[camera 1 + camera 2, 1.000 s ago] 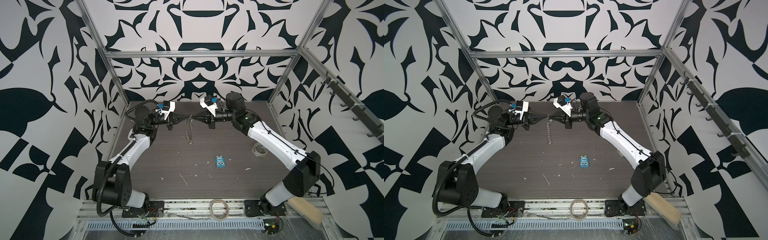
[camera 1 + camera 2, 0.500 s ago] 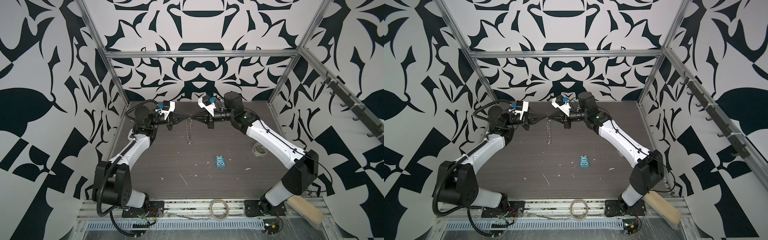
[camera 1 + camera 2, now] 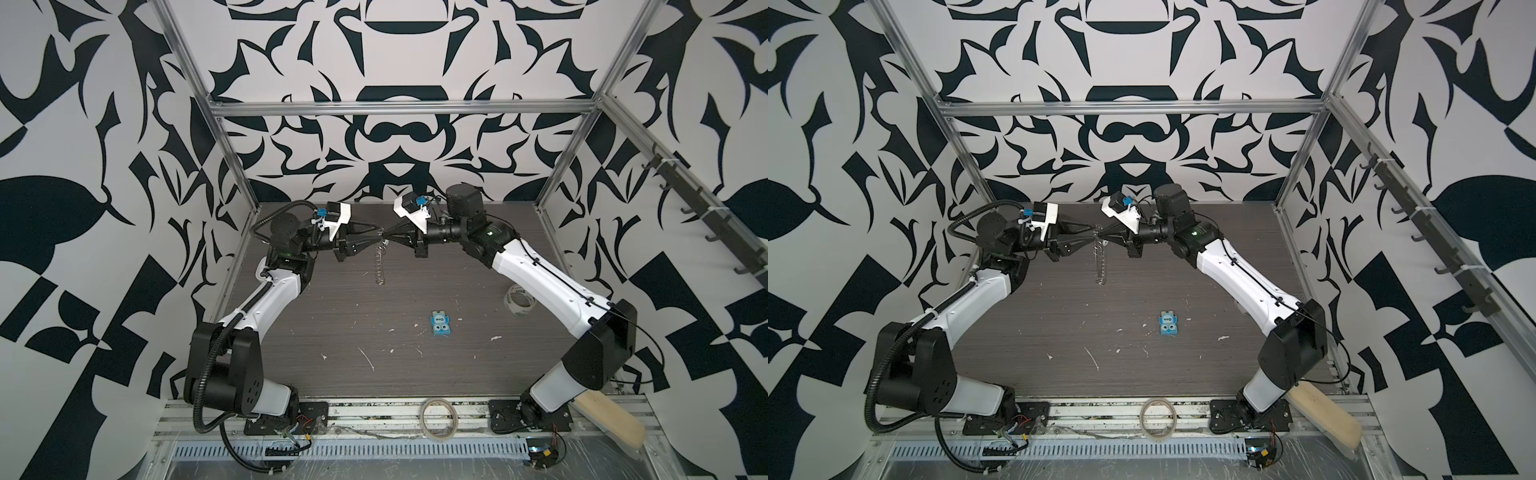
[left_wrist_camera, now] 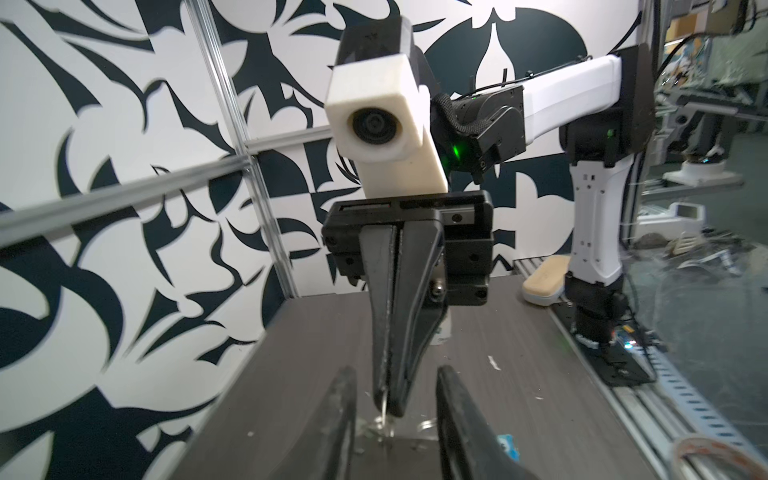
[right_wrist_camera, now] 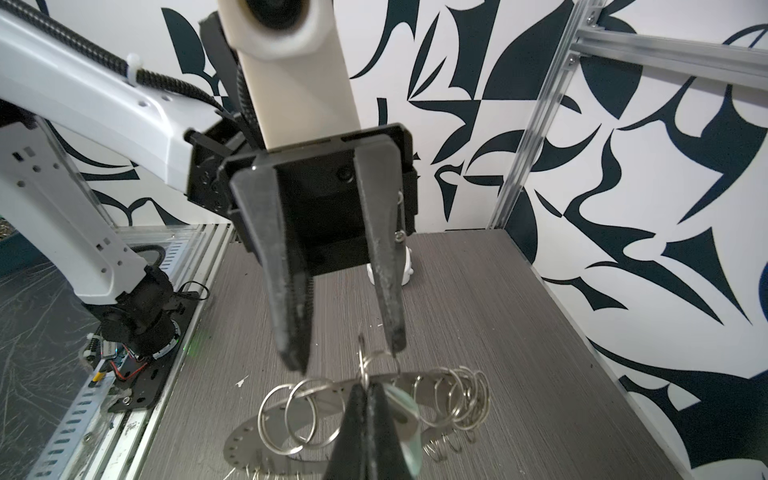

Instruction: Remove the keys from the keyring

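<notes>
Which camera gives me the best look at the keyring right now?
The right wrist view: the keyring fills the foreground, its flat perforated disc and wire rings sharp. In both top views it is small and edge-on. The left wrist view shows only a blurred glint of rings.

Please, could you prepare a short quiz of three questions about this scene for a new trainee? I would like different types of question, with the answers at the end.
1. Fill in: the left gripper has its jaws ___.
2. True or false: the right gripper is shut on the keyring.
3. What lies on the table? A) blue packet B) scissors C) cup

Key: 1 open; 2 true; 3 A.
</notes>
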